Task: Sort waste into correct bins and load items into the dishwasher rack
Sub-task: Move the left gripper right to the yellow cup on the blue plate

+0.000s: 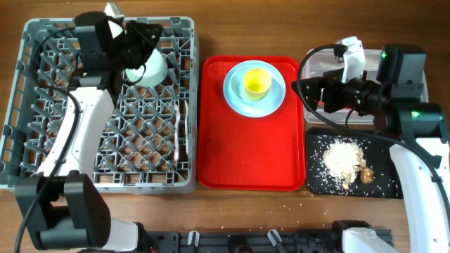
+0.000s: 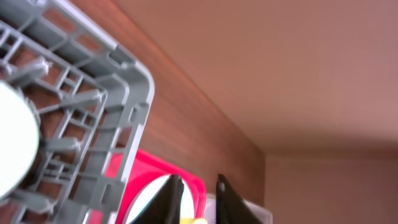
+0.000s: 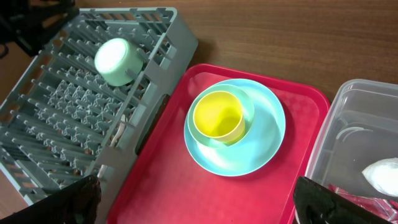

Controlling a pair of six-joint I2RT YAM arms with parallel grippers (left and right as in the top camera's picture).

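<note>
A grey dishwasher rack (image 1: 42,140) fills the left of the table, with a pale green bowl (image 1: 149,69) lying among its pegs. The left gripper (image 2: 198,186) hovers over the rack's far corner, its fingers drawn nearly together and holding nothing. A yellow cup (image 1: 257,83) sits on a light blue plate (image 1: 235,95) on the red tray (image 1: 246,154). The right gripper (image 3: 196,205) hangs beside the clear tub (image 1: 316,63) with its fingers spread wide and empty. Rice scraps (image 1: 341,158) lie in the black tray (image 1: 320,179).
</note>
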